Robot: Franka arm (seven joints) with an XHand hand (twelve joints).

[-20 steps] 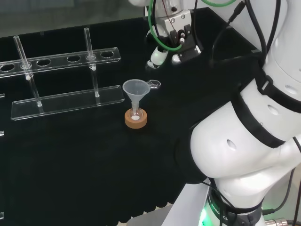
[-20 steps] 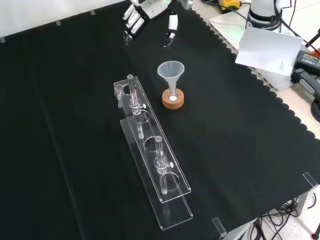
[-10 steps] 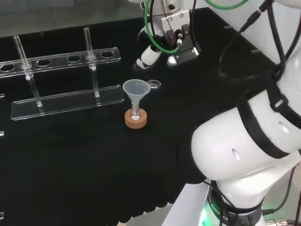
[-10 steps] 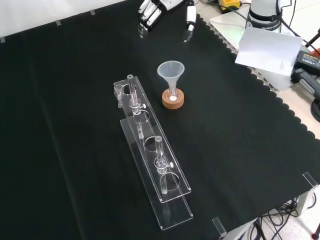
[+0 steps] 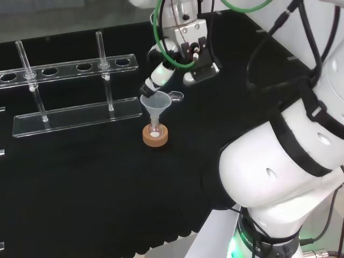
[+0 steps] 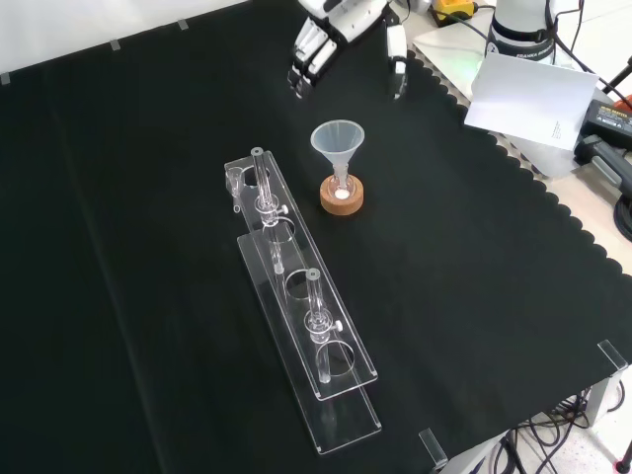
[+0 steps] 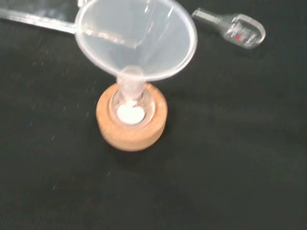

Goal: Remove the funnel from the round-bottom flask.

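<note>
— Funnel [image 5: 156,105]: where?
— Upright, stem down in the flask [image 7: 130,106], itself seated in a cork ring [image 5: 155,135] near mid-cloth. Seen from the wrist, a wide translucent cone over a short glass neck, something white at the flask's bottom.

— And the hand [image 5: 183,51]?
— In the head view, just beyond and to the right of the funnel, raised above the cloth [image 5: 80,177]. In the front view [image 6: 341,25], at the top edge, above the funnel [image 6: 338,141] and apart from it.

— Fingers?
— Straight and spread wide, holding nothing. Pointing down toward the cloth in the front view, thumb [image 6: 397,61] set well apart from the others [image 6: 308,57]. In the head view, 1 fingertip [image 5: 150,85] close over the funnel's far rim; touching or not, cannot tell.

— Anything else nearby?
— A clear rack [image 6: 296,316] lying left of the ring [image 6: 342,194] in the front view, 2 upright rods rising from it. Also a small clear piece [image 7: 235,29] flat on the cloth just beside the funnel, near the rim in the head view [image 5: 176,97].
</note>
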